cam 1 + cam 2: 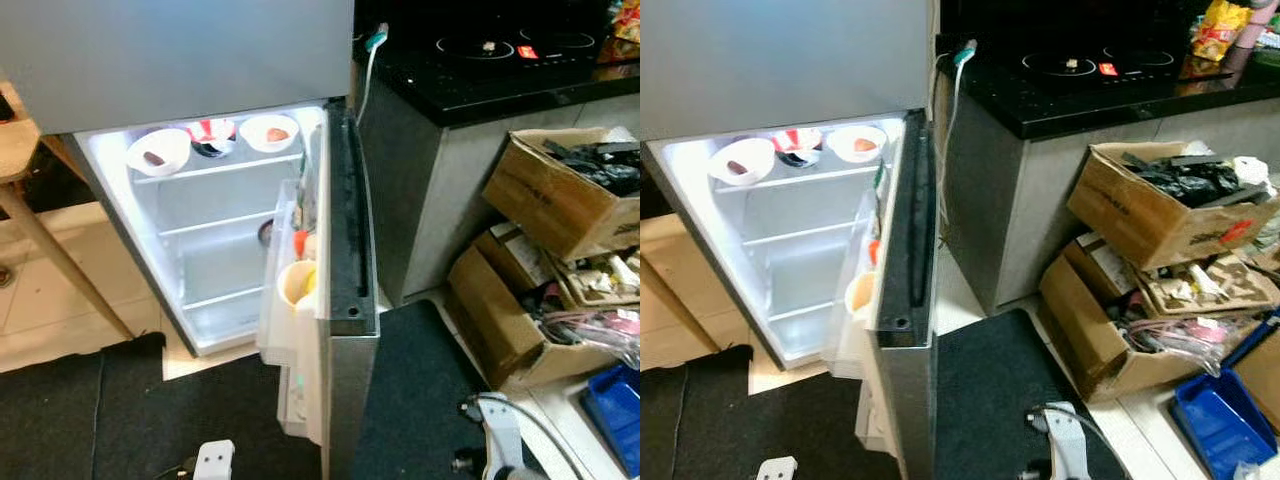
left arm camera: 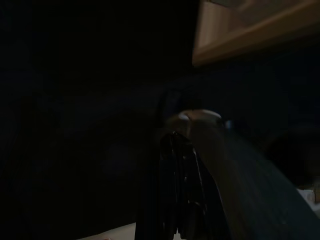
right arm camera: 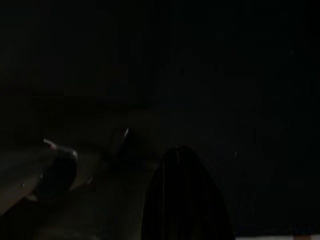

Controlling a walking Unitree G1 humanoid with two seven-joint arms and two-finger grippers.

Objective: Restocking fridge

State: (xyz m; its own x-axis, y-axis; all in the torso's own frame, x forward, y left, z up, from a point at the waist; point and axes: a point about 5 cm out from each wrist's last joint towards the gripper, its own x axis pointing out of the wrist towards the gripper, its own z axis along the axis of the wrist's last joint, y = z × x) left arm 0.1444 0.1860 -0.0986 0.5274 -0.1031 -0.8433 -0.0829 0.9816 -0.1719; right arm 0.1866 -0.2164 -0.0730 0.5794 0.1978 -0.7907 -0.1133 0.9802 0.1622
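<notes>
Fridge stands upright, its door swung open toward the camera.

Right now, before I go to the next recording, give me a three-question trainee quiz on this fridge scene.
1. True or false: the fridge door is open.
2. How many white bowls stand on the top shelf?
3. What lies right of the fridge, past the counter? A) a laundry basket B) cardboard boxes full of clutter C) a stack of chairs

Key: 1 true. 2 two, one at the left and one at the right, each with something small in it, and a red and white item between them. 3 B.
</notes>
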